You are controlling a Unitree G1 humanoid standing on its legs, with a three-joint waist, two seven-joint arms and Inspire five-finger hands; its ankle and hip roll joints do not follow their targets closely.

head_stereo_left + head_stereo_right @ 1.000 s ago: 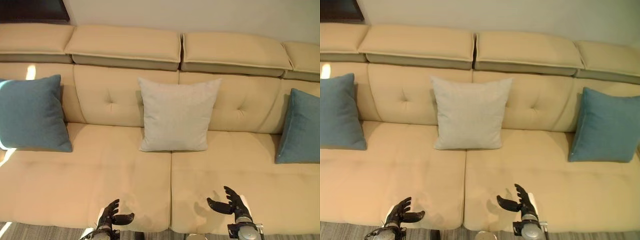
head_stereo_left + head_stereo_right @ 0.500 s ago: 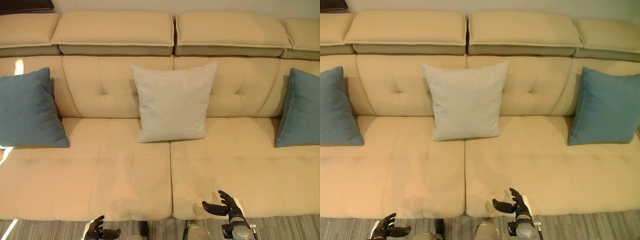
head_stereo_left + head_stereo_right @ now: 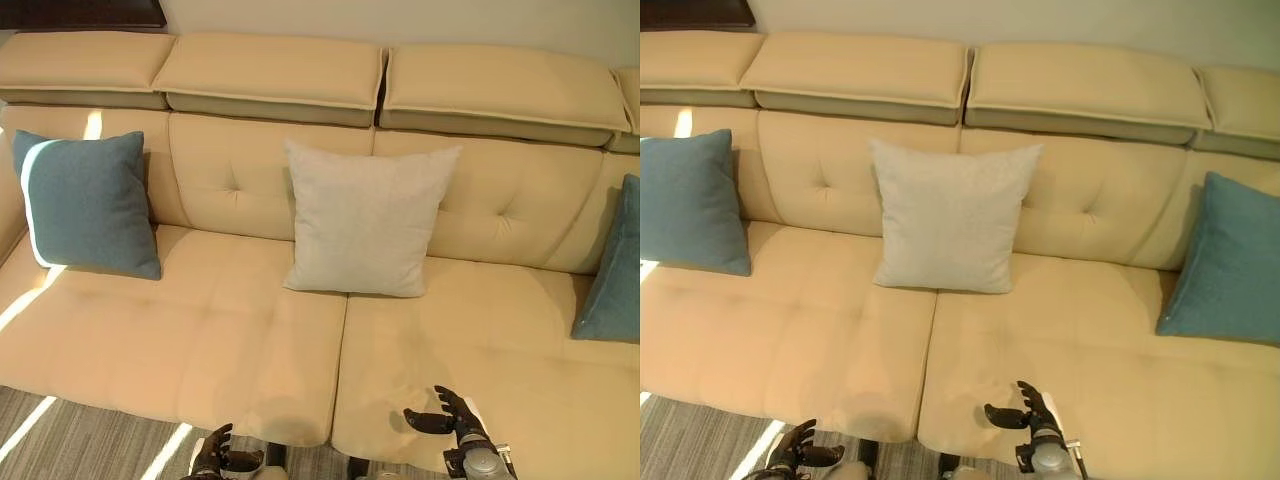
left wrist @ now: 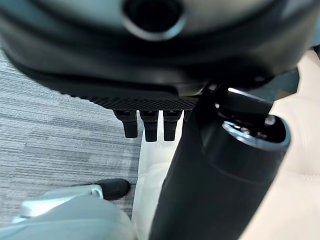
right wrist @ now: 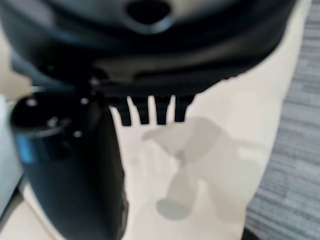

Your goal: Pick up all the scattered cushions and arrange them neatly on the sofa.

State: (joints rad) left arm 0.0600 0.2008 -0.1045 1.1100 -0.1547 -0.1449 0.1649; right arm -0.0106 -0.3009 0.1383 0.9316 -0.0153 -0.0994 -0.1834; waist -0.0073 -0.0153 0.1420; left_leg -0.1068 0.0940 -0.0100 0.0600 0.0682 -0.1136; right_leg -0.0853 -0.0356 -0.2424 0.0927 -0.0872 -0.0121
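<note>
A light grey cushion [image 3: 365, 221] stands upright against the middle of the beige sofa's backrest [image 3: 240, 170]. One teal cushion [image 3: 90, 203] leans at the sofa's left end and another teal cushion [image 3: 1230, 260] at its right end. My left hand [image 3: 222, 459] hangs low over the floor just before the seat's front edge, fingers relaxed and holding nothing. Over the front of the right seat cushion, my right hand [image 3: 446, 417] is open with fingers spread; its straight fingers [image 5: 150, 110] show above the seat in the right wrist view.
A grey striped carpet [image 3: 90, 440] lies in front of the sofa, with sunlight streaks at the left. The wide seat cushions [image 3: 180, 330] are bare between the three cushions. A plain wall [image 3: 400, 25] rises behind the headrests.
The camera has swung, so the sofa shifts right and down in view. Both hands stay low and open; the cushions have not moved on the sofa.
</note>
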